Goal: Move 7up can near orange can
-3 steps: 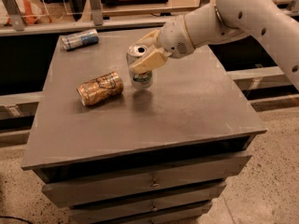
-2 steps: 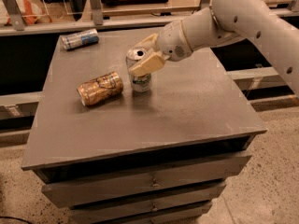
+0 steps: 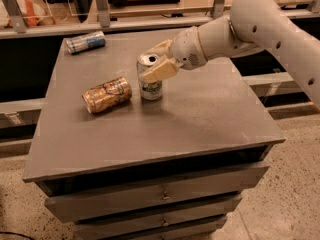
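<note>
The 7up can (image 3: 150, 86) stands upright on the grey table (image 3: 200, 114), whitish-silver with green lettering and a silver top. My gripper (image 3: 156, 60) reaches in from the right and is opening around the can's upper part, one finger in front (image 3: 159, 70) and one behind it. The orange can (image 3: 107, 94) lies on its side just left of the 7up can, a small gap between them.
A blue-and-silver can (image 3: 85, 41) lies on its side at the table's far left corner. A railing and shelf run behind the table. Drawers sit below the table's front edge (image 3: 150, 159).
The arm has shifted only slightly. The 7up can has been lowered slightly onto the table beside the orange can with the gripper still around it.
</note>
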